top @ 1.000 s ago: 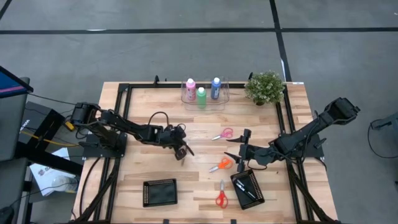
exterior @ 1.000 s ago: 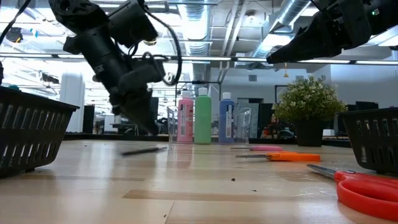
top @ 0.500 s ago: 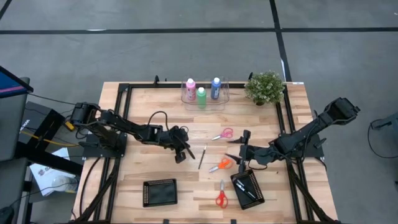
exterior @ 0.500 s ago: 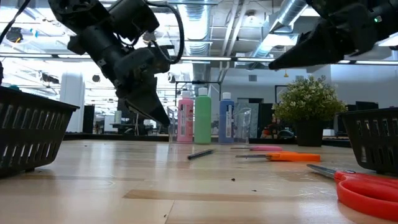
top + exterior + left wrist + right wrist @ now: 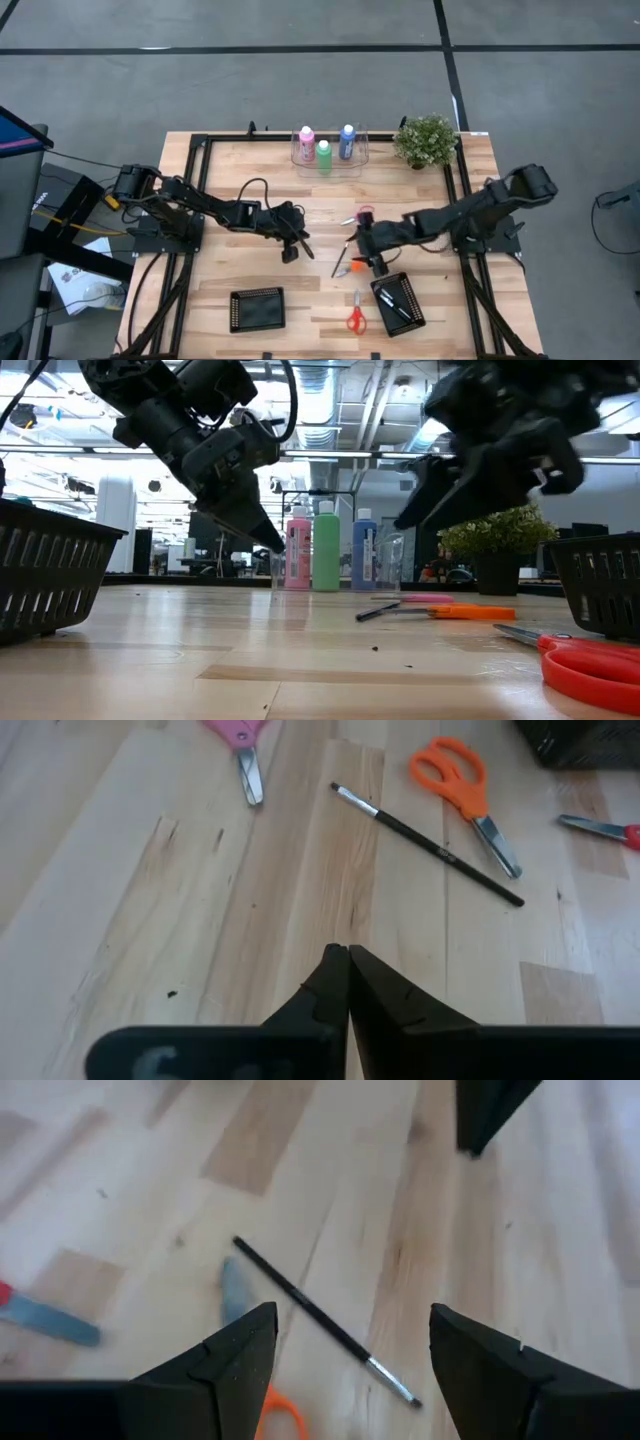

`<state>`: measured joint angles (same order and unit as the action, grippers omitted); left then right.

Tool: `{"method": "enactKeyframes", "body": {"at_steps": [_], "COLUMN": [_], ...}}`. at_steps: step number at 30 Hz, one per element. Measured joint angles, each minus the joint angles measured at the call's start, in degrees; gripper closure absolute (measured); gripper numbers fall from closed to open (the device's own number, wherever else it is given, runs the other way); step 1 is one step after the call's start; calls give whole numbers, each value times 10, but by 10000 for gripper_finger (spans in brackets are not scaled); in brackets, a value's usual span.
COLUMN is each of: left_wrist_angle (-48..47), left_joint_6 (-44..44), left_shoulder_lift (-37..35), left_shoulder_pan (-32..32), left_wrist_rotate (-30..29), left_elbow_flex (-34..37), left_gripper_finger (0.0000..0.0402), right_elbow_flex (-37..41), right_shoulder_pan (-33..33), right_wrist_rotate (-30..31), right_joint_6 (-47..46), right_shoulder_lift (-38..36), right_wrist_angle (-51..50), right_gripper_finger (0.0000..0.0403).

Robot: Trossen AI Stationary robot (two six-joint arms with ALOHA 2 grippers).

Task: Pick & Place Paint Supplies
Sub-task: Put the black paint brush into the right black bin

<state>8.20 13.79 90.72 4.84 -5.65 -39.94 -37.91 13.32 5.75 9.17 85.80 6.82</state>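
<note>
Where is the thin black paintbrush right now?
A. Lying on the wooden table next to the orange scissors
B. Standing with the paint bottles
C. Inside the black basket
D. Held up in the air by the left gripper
A: the paintbrush lies flat on the table beside the orange scissors, and the left gripper is shut with nothing in it.

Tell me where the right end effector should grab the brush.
Probably mid-handle, from above: the brush lies flat and loose on the table, with orange scissors close beside it. The open right end effector is near it.
</note>
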Motion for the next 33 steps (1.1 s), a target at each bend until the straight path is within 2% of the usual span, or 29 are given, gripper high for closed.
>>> {"method": "enactKeyframes", "body": {"at_steps": [8, 14, 22, 33], "left_wrist_angle": [23, 42, 58, 60], "left_joint_6": [-14, -47, -65, -80], "left_shoulder_lift": [0, 0, 0, 0], "left_shoulder_pan": [0, 0, -1, -2], "left_wrist_rotate": [0, 0, 0, 0], "left_elbow_flex": [0, 0, 0, 0], "left_gripper_finger": [401, 401, 401, 401], "right_elbow_flex": [-111, -155, -199, -205], "right_shoulder_pan": [-42, -57, -80, -95], "right_wrist_rotate": [-59, -62, -96, -93], "right_joint_6": [57, 86, 136, 190], "right_shoulder_lift": [118, 170, 196, 211], "right_wrist_angle": [-174, -215, -266, -294], "right_gripper_finger": [159, 174, 234, 331]}}
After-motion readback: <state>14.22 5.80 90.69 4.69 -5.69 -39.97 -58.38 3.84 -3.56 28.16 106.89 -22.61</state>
